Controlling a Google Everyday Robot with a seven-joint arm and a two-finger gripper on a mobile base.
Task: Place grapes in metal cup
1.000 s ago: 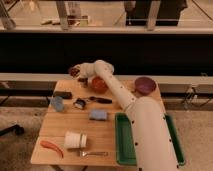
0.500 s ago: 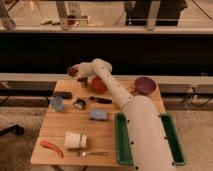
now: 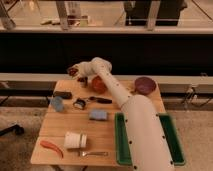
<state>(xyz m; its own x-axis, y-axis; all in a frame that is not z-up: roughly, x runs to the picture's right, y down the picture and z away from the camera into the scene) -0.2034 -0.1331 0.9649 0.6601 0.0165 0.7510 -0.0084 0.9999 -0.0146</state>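
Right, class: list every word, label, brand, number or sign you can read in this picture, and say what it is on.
None can be read.
White cup: no print shows.
Green tray: no label shows.
Gripper, at the table's far left edge with the grapes: no marking shows.

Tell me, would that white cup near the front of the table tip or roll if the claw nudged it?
The white cup looks short and wide, so it probably slides before tipping. Knocked over, its round wall would likely let it roll. The claw is across the table at the far edge, nowhere near it.
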